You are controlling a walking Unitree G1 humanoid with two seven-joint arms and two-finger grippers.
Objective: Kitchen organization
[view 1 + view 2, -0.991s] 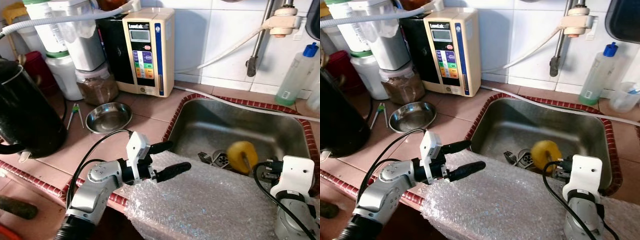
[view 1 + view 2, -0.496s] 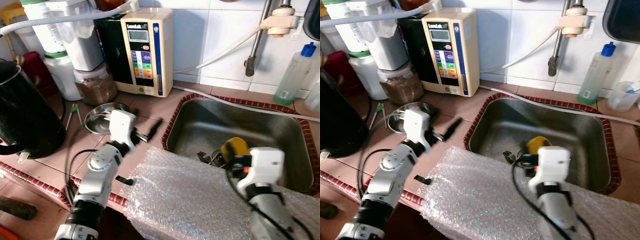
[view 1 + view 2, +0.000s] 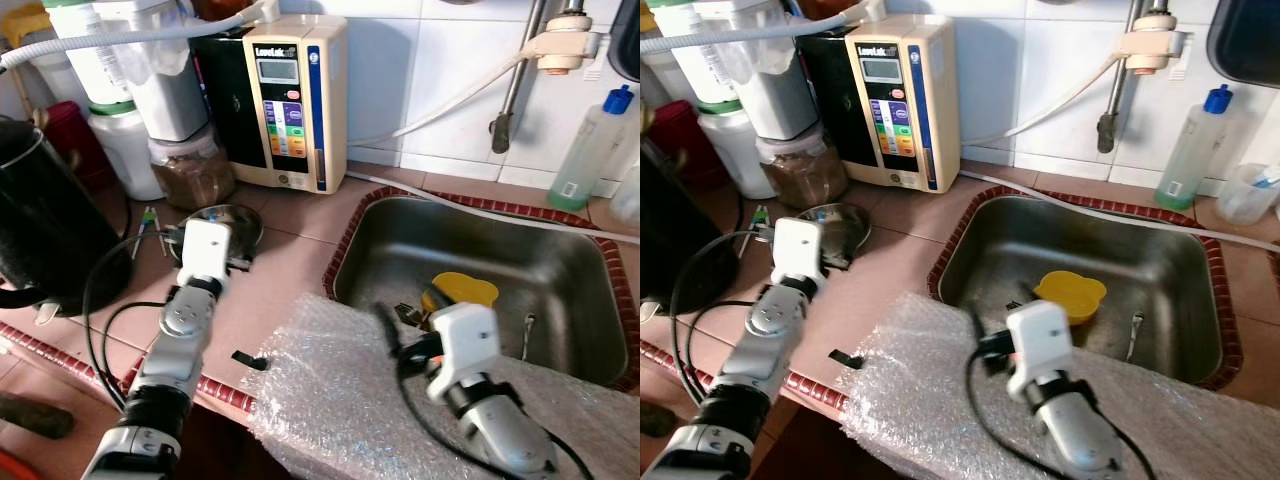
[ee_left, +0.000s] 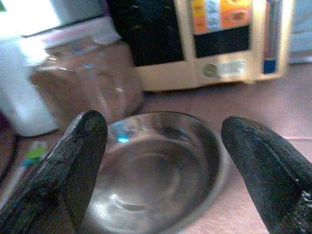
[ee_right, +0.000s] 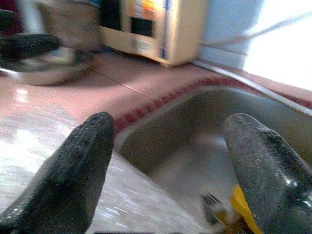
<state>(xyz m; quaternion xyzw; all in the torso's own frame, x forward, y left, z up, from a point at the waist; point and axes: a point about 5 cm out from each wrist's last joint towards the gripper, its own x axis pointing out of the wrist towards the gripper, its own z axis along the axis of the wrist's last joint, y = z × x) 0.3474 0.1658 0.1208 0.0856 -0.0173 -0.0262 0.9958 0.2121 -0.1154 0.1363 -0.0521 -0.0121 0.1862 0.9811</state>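
Note:
A steel bowl (image 3: 237, 217) sits on the tiled counter in front of the water ioniser. My left gripper (image 4: 163, 127) is open right at it, one finger on each side of the bowl (image 4: 156, 170) and just short of its rim. A yellow bowl (image 3: 463, 290) lies in the steel sink (image 3: 560, 250) among loose cutlery (image 3: 527, 330). My right gripper (image 5: 168, 124) is open and empty, low over the bubble wrap (image 3: 340, 410) at the sink's front edge and pointing back and somewhat left across the sink's left corner.
A black kettle (image 3: 45, 230) stands at the left and a brown jar (image 3: 195, 175) behind the steel bowl. The ioniser (image 3: 290, 100), tap (image 3: 555, 45) and soap bottle (image 3: 590, 150) line the back wall. A small black piece (image 3: 250, 360) lies by the wrap.
My left gripper swung from over the bubble wrap back to the steel bowl. The right arm swung left over the wrap. The yellow bowl, upright by the right gripper before, now lies in the sink.

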